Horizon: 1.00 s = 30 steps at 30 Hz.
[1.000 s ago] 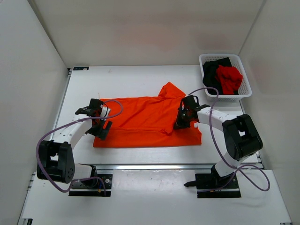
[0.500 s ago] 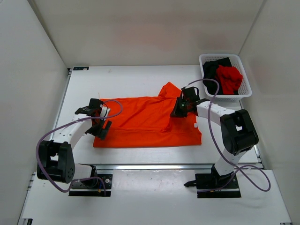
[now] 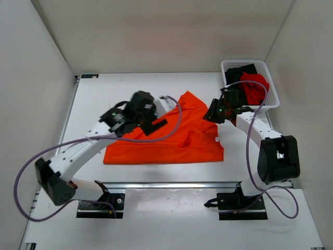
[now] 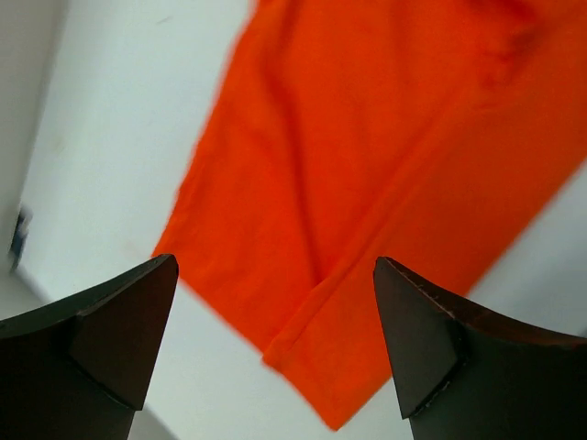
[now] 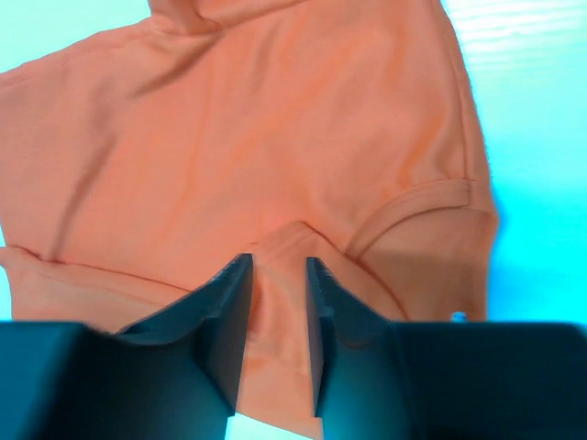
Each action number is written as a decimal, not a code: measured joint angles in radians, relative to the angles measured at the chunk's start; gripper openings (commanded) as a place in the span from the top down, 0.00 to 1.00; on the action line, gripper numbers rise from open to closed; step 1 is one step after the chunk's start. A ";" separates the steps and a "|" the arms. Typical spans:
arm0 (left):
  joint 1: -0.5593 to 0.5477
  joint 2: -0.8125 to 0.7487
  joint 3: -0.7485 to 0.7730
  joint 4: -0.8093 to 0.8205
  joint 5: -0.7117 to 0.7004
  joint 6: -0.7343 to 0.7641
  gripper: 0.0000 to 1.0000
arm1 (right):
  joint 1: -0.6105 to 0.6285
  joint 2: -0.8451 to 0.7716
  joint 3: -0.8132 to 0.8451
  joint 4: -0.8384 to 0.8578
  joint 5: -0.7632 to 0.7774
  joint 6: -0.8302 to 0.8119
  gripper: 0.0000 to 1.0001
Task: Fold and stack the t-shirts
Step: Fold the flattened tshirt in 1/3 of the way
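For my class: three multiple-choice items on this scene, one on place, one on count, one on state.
1. Where are the black t-shirt and the red t-shirt? A on a shelf; B in the white basket; C in a hand.
2. How many t-shirts lie outside the basket? A one; B two; C three.
3. The left hand is: A shut on cloth; B wide open; C out of view.
Answers: B, both bunched inside it; A, only the orange t-shirt; B, fingers far apart.

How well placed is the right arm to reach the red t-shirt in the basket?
Probably yes: the right gripper hangs just beside the open-topped basket, and the red t-shirt lies on top, uncovered.
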 measured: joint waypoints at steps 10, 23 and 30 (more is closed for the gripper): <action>-0.098 0.587 0.269 0.023 0.287 -0.121 0.02 | 0.004 0.055 -0.035 0.011 -0.055 -0.016 0.87; -0.092 0.659 0.188 0.183 0.515 -0.139 0.01 | 0.018 0.055 -0.144 0.062 -0.058 0.054 0.96; -0.119 0.659 0.108 0.298 0.519 -0.209 0.02 | 0.018 0.041 -0.216 0.062 -0.050 0.077 1.00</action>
